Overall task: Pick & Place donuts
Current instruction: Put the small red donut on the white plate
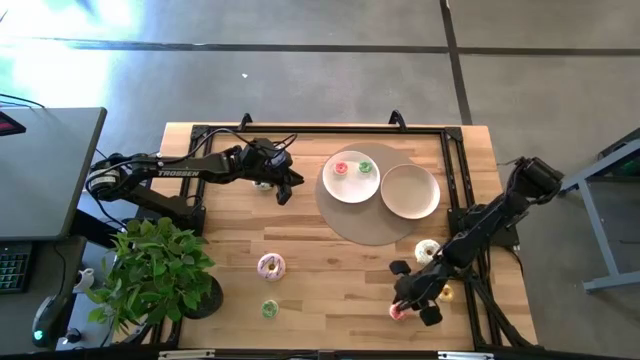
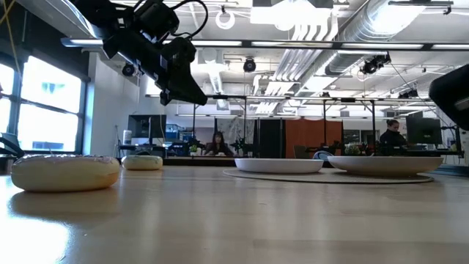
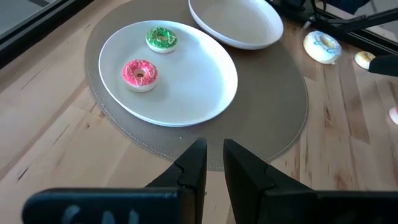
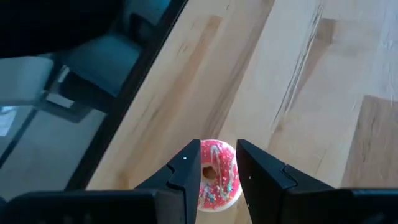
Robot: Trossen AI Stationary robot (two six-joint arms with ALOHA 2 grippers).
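In the high view a white plate point(image 1: 350, 188) on a round tan mat carries a red donut point(image 1: 341, 168) and a green donut point(image 1: 365, 166); the left wrist view shows both, red donut point(image 3: 140, 74) and green donut point(image 3: 161, 38). My left gripper point(image 1: 287, 186) hovers just left of that plate, raised above the table, slightly open and empty point(image 3: 214, 163). My right gripper point(image 1: 412, 300) is low at the near right corner, part open at a small pink-iced donut point(image 4: 217, 175). Lying flat on the wood are a white donut point(image 1: 427, 250), a yellow donut point(image 1: 446, 293), a larger pink donut point(image 1: 271, 266) and a green donut point(image 1: 269, 309). My right gripper has the pink-iced donut between its two fingers, one at the hole and one on the outer side of the ring point(image 4: 205, 180). The fingers point(image 4: 188, 169) come from above, slanting down. The donut lies flat with its hole up; whether it is lifted off the wood I cannot tell.
A second, empty white plate point(image 1: 409, 190) sits on the mat right of the first. A potted plant point(image 1: 155, 270) stands at the near left corner. A black frame point(image 1: 455, 170) borders the table. Bare wood lies in the middle, near the pink donut.
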